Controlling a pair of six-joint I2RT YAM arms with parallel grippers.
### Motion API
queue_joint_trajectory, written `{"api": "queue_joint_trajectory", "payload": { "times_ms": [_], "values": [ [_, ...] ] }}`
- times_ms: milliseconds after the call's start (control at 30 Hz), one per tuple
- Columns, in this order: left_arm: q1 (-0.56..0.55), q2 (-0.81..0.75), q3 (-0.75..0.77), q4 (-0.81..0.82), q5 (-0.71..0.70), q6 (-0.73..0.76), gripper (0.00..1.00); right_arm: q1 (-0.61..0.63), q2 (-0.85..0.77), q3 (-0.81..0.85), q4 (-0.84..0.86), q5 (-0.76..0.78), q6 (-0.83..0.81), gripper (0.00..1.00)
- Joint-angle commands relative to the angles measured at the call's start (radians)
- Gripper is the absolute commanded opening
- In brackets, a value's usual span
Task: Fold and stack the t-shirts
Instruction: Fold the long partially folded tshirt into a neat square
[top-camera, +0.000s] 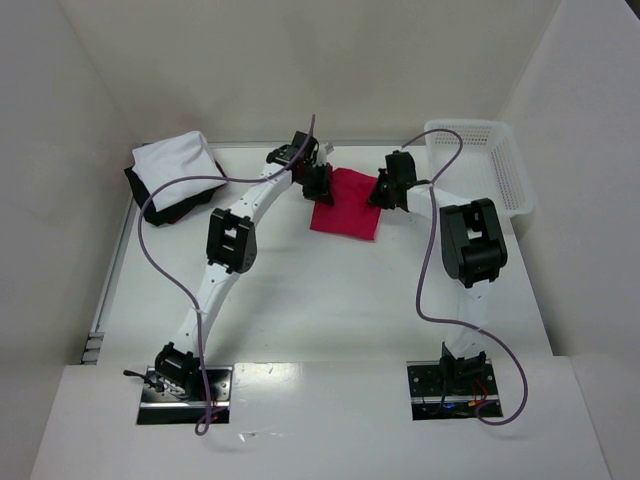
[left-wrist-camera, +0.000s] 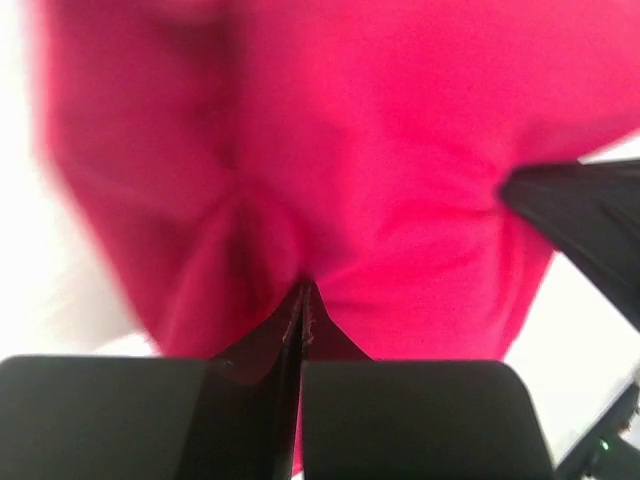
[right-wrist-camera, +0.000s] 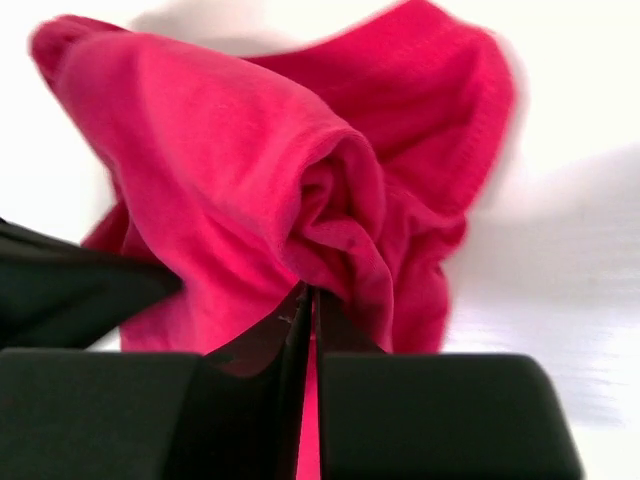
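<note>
The left end effector (top-camera: 318, 186) and right end effector (top-camera: 386, 190) each pinch a side of the red t-shirt (top-camera: 346, 210) at mid-rear of the counter (top-camera: 330, 300) — about to let go of it — with the basket (top-camera: 482, 160) and the white t-shirt (top-camera: 178, 158) on the black t-shirt (top-camera: 158, 210) well aside.

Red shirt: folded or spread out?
Folded: the red t-shirt is a compact rectangle; left gripper and right gripper pinch its left and right edges.

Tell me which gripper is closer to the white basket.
Right. The right gripper is shut on the right edge of the red t-shirt, just left of the basket; the left gripper grips its left edge, farther away.
</note>
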Motion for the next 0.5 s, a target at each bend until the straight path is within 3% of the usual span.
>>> {"api": "queue_joint_trajectory", "payload": {
  "times_ms": [0, 333, 467],
  "values": [
    [-0.001, 0.009, 0.036, -0.039, -0.089, -0.019, 0.00, -0.018, -0.057, -0.040, 0.014, 0.074, -0.020, 0.11],
    [0.008, -0.067, 0.017, -0.048, -0.124, 0.019, 0.00, -0.075, -0.107, -0.090, 0.013, 0.091, -0.051, 0.11],
    [0.017, -0.153, 0.017, -0.048, -0.133, 0.030, 0.15, -0.075, -0.196, -0.080, 0.036, 0.076, -0.069, 0.25]
  ]
}}
